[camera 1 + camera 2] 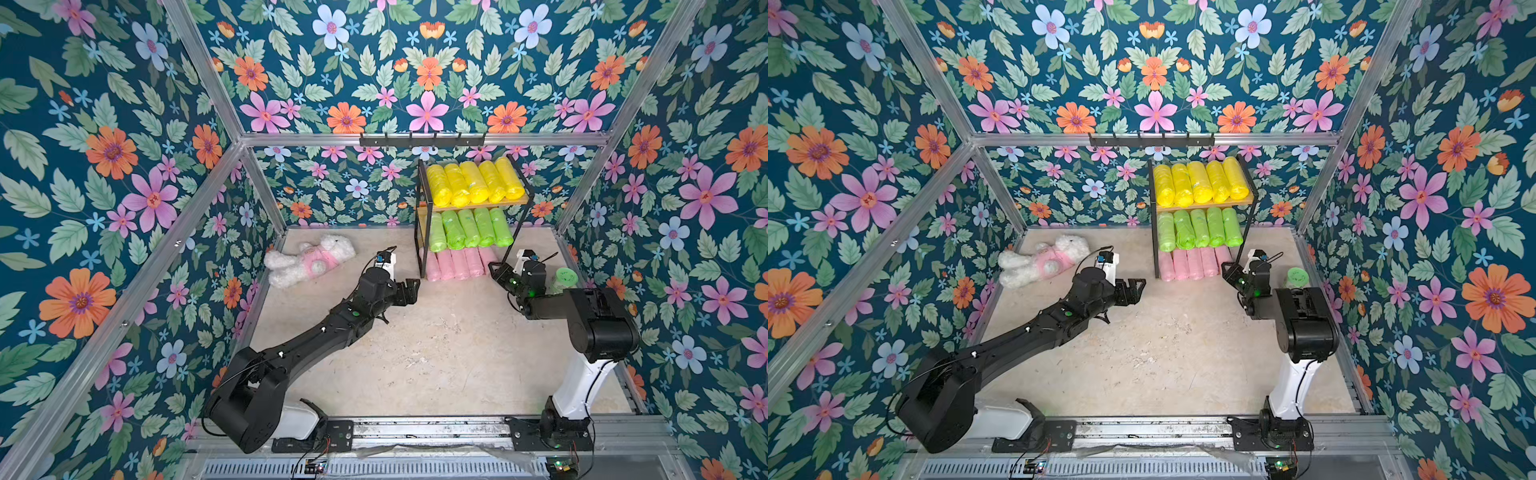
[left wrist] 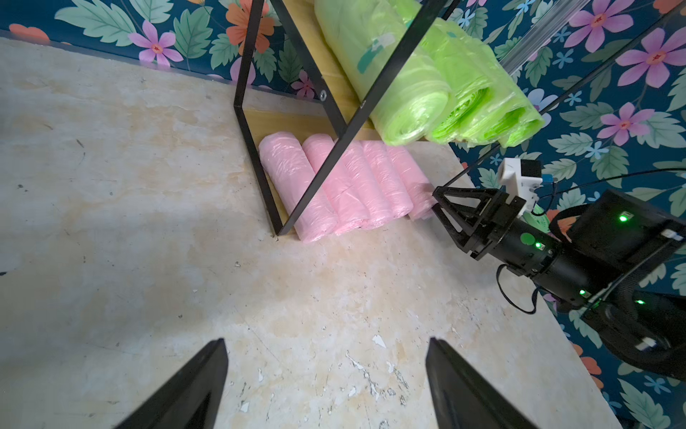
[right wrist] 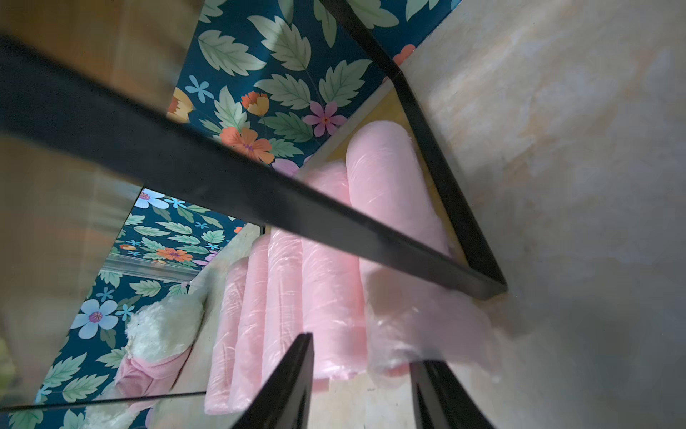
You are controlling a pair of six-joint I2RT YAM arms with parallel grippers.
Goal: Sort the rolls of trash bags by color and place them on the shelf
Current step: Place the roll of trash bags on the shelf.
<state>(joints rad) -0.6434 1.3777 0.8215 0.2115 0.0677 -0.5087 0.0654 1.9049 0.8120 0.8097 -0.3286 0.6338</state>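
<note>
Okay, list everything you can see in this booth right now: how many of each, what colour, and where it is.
Shelf: one, light wood boards in a black frame, far right of the table.
Yellow rolls: five, bright yellow, top tier.
Green rolls: five, light green, middle tier.
Pink rolls: five, pale pink, bottom tier.
Plush toy: one, white with a pink shirt, lying at the table's far left.
Jar: one, green lid, at the table's right edge.
Hook rail: one, black, mounted above the shelf.
Left tool: one, black, open and empty, left of the shelf.
Right tool: one, black, jaws narrowly apart, tips at the pink rolls' near ends.
</note>
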